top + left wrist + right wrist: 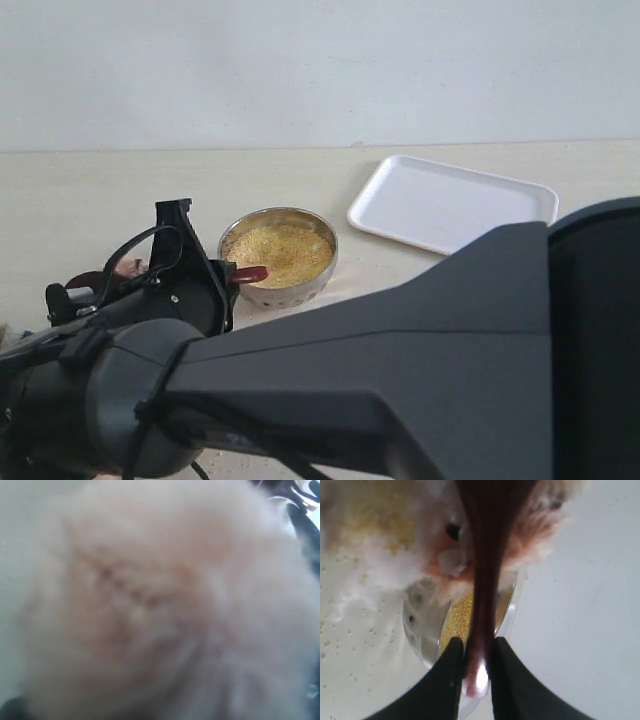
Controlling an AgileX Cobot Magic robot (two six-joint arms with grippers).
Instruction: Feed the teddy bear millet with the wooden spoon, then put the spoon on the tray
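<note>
Pinching the wooden spoon [485, 580], right jaws face the teddy bear [445, 560]

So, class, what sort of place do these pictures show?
Probably a robot test bench: a pale table against a plain wall, a black robot arm, and staged props, a bowl of millet and a white tray.

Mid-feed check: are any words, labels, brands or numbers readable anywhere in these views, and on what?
None readable. The tray, the metal bowl and the wooden spoon show plain, unmarked surfaces where visible. The teddy bear is only blurred fur in the left wrist view; no badge or label shows.
</note>
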